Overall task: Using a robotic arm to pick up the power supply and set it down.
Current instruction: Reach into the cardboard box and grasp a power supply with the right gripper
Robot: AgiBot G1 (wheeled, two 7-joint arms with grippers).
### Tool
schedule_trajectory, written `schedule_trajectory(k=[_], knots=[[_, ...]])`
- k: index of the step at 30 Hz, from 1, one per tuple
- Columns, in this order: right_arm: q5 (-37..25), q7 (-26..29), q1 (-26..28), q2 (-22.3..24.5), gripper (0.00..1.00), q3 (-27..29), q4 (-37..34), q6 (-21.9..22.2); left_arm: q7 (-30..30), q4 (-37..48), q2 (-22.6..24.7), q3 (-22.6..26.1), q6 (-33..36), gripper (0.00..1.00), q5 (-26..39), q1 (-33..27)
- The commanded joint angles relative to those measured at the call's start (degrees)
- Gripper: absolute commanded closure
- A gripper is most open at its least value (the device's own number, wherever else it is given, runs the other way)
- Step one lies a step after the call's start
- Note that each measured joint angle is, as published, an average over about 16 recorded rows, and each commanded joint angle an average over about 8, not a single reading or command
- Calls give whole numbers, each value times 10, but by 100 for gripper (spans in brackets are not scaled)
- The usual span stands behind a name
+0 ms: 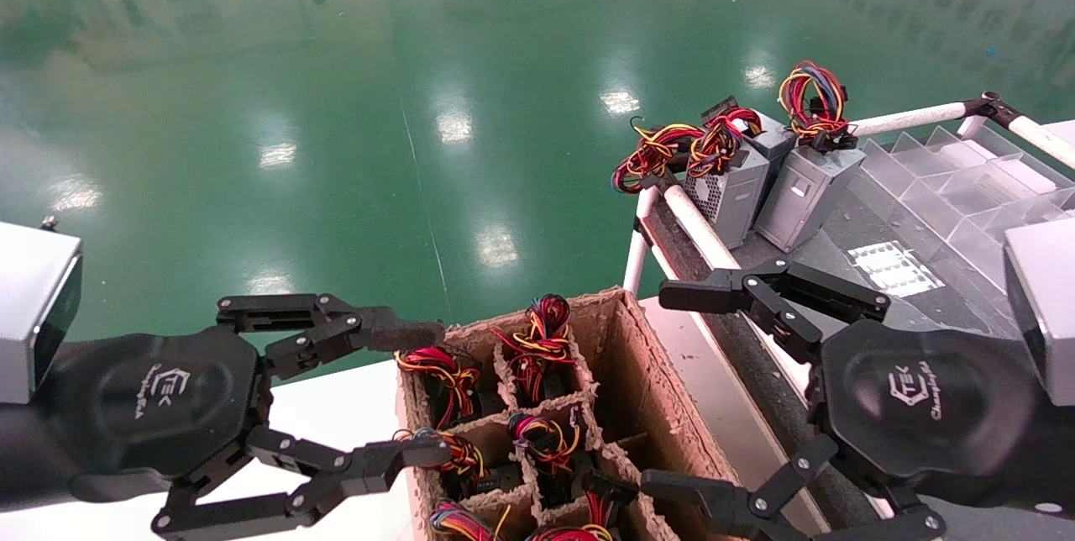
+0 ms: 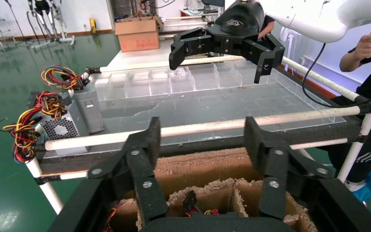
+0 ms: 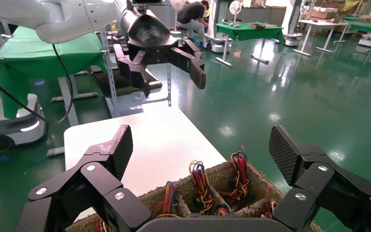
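Left gripper and right gripper hovering agape, flanking lower-centre carton; power supply wires risking snagging.

White table carries a divided cardboard box at its right edge. Adjacent pipe-framed rack: three grey power supplies upright at its far-left corner, clear plastic bins along its far edge.

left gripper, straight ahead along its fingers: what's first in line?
Judging from the left wrist view, the open left gripper points across the cardboard box toward the right gripper. Going straight on, it would probably pass over the box and meet the white rail of the rack first; depth is unclear.
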Motion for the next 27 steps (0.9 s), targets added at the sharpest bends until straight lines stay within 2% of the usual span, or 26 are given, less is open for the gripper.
schedule_trajectory(k=[1, 15, 27], knots=[[0, 0, 0, 0, 0, 0, 0, 0, 0, 0, 0, 0, 0, 0, 0, 0], [-8, -2, -15, 14, 0, 1, -7, 5, 0, 0, 0, 0, 0, 0, 0, 0], [-62, 40, -6, 6, 0, -41, -24, -3, 0, 0, 0, 1, 0, 0, 0, 0]])
